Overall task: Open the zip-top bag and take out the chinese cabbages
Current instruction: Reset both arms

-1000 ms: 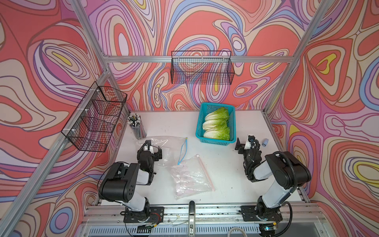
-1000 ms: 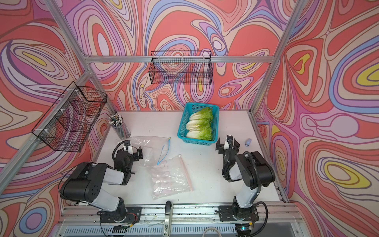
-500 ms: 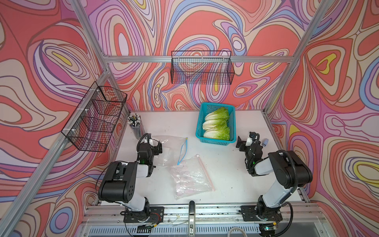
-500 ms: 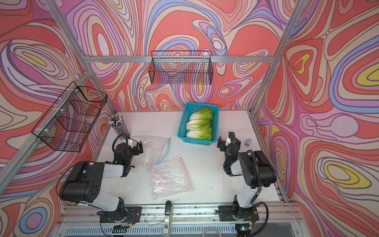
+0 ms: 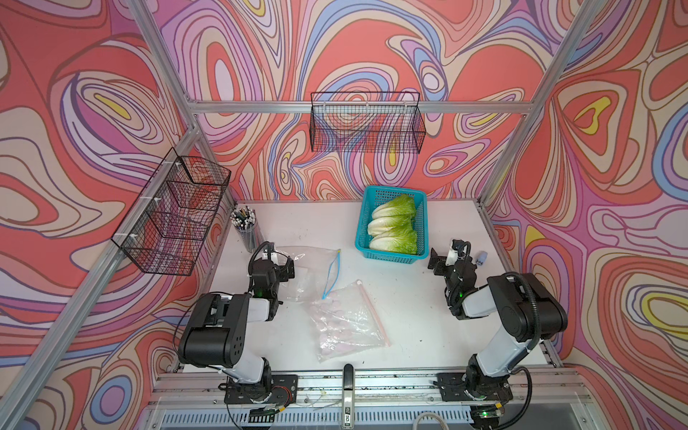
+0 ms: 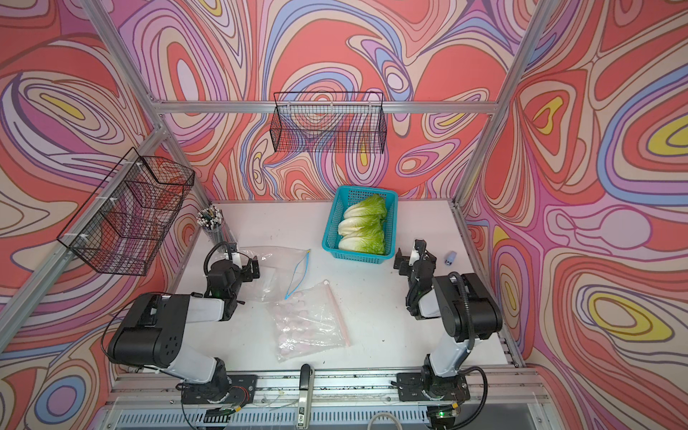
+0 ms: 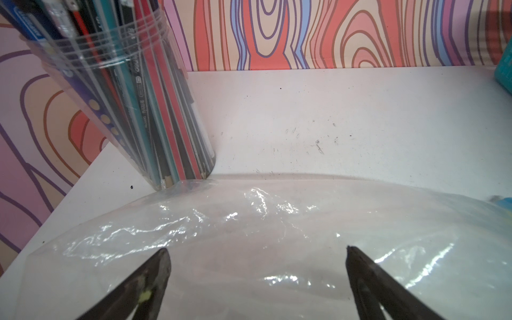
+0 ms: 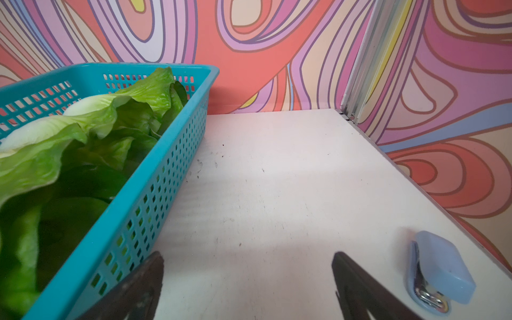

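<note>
Three chinese cabbages (image 5: 394, 229) (image 6: 363, 229) lie side by side in a teal basket (image 5: 391, 257) at the back of the table; the right wrist view shows their green leaves (image 8: 69, 144). A clear zip-top bag (image 5: 312, 268) (image 6: 283, 268) with a blue zip strip lies flat and looks empty at the left, its mouth gaping. My left gripper (image 5: 277, 260) (image 7: 257, 248) hovers open over the bag's plastic (image 7: 277, 235). My right gripper (image 5: 448, 257) (image 8: 248, 252) is open over bare table, just right of the basket (image 8: 155, 177).
A second clear bag (image 5: 346, 324) with a pink zip strip and pinkish contents lies near the front centre. A clear cup of pens (image 5: 245, 227) (image 7: 133, 110) touches the first bag's corner. A small blue stapler (image 5: 481, 257) (image 8: 437, 271) sits beside the right gripper. Wire baskets (image 5: 365, 123) hang on the walls.
Both grippers have drifted slightly toward the back of the table, staying open. The bags and the basket have not moved.
</note>
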`<state>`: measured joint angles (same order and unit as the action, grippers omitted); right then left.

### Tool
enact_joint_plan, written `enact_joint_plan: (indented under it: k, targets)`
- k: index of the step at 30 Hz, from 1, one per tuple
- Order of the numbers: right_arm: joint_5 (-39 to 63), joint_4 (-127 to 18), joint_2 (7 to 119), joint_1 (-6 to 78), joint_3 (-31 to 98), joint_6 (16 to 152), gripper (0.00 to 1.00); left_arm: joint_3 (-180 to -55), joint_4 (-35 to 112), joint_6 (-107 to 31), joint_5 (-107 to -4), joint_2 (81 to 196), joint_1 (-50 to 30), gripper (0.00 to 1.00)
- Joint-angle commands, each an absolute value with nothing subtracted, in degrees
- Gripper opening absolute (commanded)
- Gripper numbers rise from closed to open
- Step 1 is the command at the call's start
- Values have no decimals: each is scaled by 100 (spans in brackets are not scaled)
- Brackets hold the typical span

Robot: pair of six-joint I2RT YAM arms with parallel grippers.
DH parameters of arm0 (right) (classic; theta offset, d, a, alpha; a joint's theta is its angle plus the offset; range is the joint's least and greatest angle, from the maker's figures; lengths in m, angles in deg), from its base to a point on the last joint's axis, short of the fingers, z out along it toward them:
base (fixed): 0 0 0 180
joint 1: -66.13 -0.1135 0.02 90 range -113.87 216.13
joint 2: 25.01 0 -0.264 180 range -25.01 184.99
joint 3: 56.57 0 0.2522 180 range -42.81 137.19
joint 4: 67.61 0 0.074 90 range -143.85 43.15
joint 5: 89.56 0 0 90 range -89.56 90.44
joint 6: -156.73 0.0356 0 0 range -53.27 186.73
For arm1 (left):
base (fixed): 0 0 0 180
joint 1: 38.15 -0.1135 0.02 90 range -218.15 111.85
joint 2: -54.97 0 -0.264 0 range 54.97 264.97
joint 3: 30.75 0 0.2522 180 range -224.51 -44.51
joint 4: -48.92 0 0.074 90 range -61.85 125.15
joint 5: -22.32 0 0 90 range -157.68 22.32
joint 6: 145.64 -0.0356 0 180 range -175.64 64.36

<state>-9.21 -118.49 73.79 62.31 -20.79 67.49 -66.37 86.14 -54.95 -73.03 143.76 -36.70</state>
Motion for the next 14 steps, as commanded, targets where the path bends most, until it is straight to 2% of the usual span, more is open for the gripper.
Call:
enact_joint_plan:
  k: [1, 14]
  targets:
    - [-904, -11848, 7307, 6243, -2039, 6749, 98, -6612, 8613, -5449, -7257, 14328, -3692, 100]
    - [-905, -11845, 7307, 6244, -2039, 6746, 98, -6632, 8573, -5436, -7259, 14331, -3692, 100]
